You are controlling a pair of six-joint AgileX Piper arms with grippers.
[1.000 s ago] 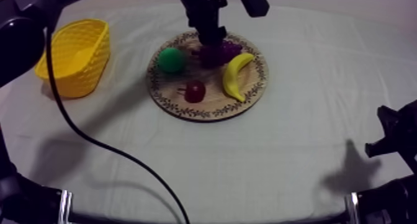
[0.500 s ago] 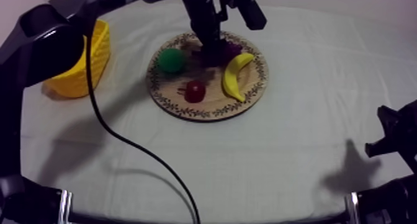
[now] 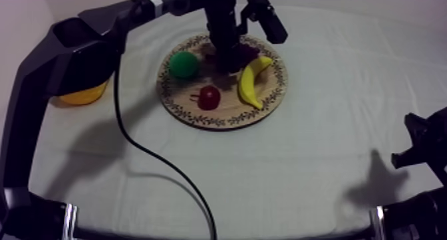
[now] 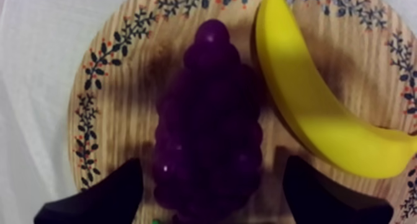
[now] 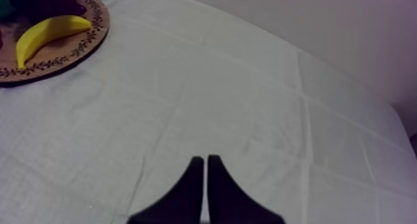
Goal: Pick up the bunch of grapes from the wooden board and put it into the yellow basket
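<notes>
Where the bunch of grapes (image 4: pixel 208 133) lies: flat on the wooden board (image 4: pixel 112 71), just beside the banana (image 4: pixel 310 102).
Left hand (image 4: pixel 211 198): spread, one finger at each side of the bunch's wide end, placed so a squeeze would catch it crosswise.
Right hand (image 5: pixel 205 174): pressed together, low over the bare table (image 5: pixel 248 102), out of the way.
Yellow basket (image 3: pixel 83 96): well apart from the board, on the left hand's side.

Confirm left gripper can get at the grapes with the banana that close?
Likely yes: the left gripper is open, a finger each side of the bunch of grapes; the banana crowds one finger, not between them.
</notes>
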